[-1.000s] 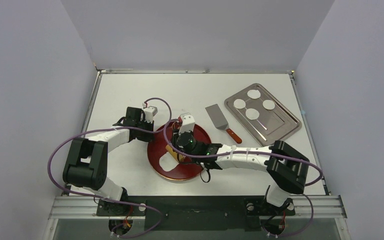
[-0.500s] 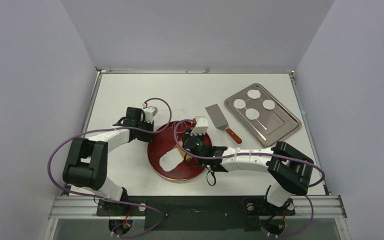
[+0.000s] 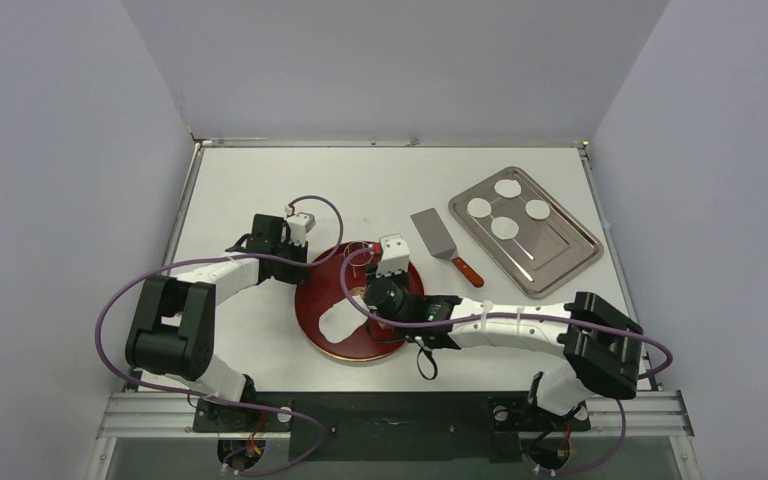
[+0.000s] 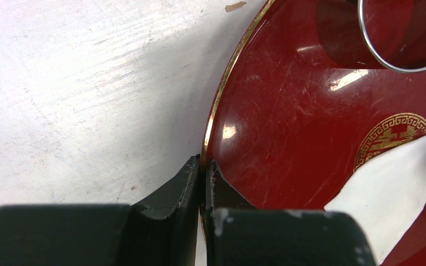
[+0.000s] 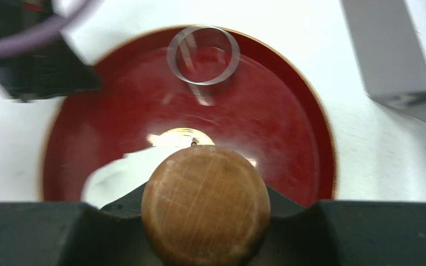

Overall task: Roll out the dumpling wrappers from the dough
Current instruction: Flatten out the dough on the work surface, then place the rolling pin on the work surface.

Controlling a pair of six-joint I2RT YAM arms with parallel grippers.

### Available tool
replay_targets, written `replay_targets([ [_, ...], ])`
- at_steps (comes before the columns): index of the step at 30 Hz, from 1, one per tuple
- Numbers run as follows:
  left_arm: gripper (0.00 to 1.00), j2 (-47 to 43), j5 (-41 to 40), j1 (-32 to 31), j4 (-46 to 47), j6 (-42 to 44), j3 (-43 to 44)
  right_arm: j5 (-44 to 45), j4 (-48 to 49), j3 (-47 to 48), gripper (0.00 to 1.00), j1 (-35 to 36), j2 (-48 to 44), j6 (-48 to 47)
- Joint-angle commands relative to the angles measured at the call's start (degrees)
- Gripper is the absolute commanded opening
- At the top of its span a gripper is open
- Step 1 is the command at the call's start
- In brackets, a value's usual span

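Note:
The dough (image 3: 338, 320) is a flat white ragged sheet on the near left of the red plate (image 3: 320, 290). It also shows in the left wrist view (image 4: 399, 183) and the right wrist view (image 5: 116, 174). My right gripper (image 3: 387, 297) is shut on a wooden rolling pin (image 5: 205, 205), held over the plate just right of the dough. My left gripper (image 4: 204, 166) is shut on the plate's gold rim (image 4: 216, 111) at its far left edge. Several dumpling wrappers (image 3: 507, 187) lie as round white discs on the metal tray (image 3: 560, 245).
A clear ring cutter (image 3: 358, 262) stands on the far part of the plate; its rim shows in the right wrist view (image 5: 202, 82) and the left wrist view (image 4: 366, 47). A metal spatula (image 3: 436, 235) with an orange handle lies between plate and tray.
My right gripper has moved right and toward the near edge with the rolling pin, off the dough, which now shows more fully. The left gripper has not moved.

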Motion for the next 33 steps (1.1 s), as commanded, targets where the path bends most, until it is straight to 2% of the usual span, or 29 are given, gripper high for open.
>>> replay_targets([
  [1, 0.0, -1.5, -1.1, 0.1, 1.7, 0.4, 0.2, -4.4, 6.3, 7.2, 0.0, 2.0, -0.9, -4.1],
  [9, 0.0, -1.6, -1.3, 0.1, 1.9, 0.5, 0.2, -12.9, 11.5, 11.1, 0.0, 1.4, 8.7, -2.2],
  [13, 0.0, -1.5, -1.1, 0.1, 1.8, 0.5, 0.2, -13.4, 11.7, 10.3, 0.0, 0.4, 12.5, -0.6],
  [17, 0.0, -1.5, -1.1, 0.1, 2.0, 0.5, 0.1, -11.4, 11.7, 5.5, 0.0, -1.5, 12.1, 1.8],
  [22, 0.0, -1.3, -1.3, 0.1, 2.1, 0.6, 0.1, -1.9, 6.4, 2.1, 0.0, -1.4, 11.2, 1.9],
  [33, 0.0, -0.9, -1.3, 0.1, 2.1, 0.6, 0.2, 2.4, 3.9, -4.0, 0.0, -4.8, 11.4, 3.2],
])
